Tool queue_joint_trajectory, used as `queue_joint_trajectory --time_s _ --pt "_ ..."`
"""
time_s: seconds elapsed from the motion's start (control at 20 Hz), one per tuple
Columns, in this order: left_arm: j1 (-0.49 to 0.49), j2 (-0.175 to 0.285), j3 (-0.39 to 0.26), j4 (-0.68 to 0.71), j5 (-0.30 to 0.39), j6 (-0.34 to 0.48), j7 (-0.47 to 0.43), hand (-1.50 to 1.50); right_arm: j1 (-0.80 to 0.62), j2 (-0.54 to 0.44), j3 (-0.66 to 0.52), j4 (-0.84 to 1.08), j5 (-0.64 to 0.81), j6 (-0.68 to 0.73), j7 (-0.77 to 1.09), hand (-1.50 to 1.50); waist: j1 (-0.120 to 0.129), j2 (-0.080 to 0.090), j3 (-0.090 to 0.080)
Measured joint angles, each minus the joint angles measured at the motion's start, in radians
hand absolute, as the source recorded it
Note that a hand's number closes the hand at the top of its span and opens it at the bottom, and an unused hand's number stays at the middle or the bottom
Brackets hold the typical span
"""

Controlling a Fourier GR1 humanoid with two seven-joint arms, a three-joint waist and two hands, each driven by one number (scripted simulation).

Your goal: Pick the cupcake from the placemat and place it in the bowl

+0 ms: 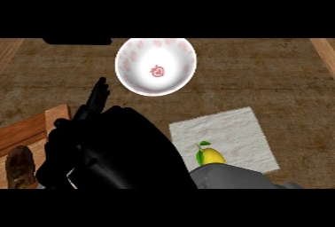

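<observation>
No cupcake seen on white cloth placemat (229, 126); black right hand (111, 146), grip can't be told, held just below-left of white pink-patterned bowl (178, 76).

A white bowl (156, 66) with a red pattern sits at the top centre of the brown counter (262, 75). A lemon (211, 156) lies on the pale placemat (235, 131). The left hand (104, 150), fingers straight and pointing up, covers the lower left beside a wooden board (29, 128).
</observation>
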Motion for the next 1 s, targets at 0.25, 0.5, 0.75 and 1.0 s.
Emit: queue_joint_trajectory --time_s 0.25,0.5,0.75,1.0 --pt "-0.001 0.005 0.01 0.005 0.005 -0.011 -0.003 0.0 -0.172 0.0 -0.095 0.123 -0.043 -0.028 0.052 1.5 0.003 0.001 0.0" --pt "0.001 0.004 0.013 0.002 0.004 -0.016 -0.007 0.0 -0.272 0.0 -0.155 0.306 -0.063 -0.04 0.011 1.5 0.005 0.003 0.0" --pt "0.001 -0.004 0.004 0.002 -0.006 -0.012 -0.004 0.0 -0.355 -0.019 -0.188 0.502 0.008 -0.003 -0.049 1.5 0.007 0.005 0.0" --pt "-0.008 -0.003 0.009 -0.005 -0.004 -0.014 0.004 0.0 -0.392 -0.036 -0.185 0.707 0.105 -0.003 -0.171 1.5 0.011 0.008 0.0"
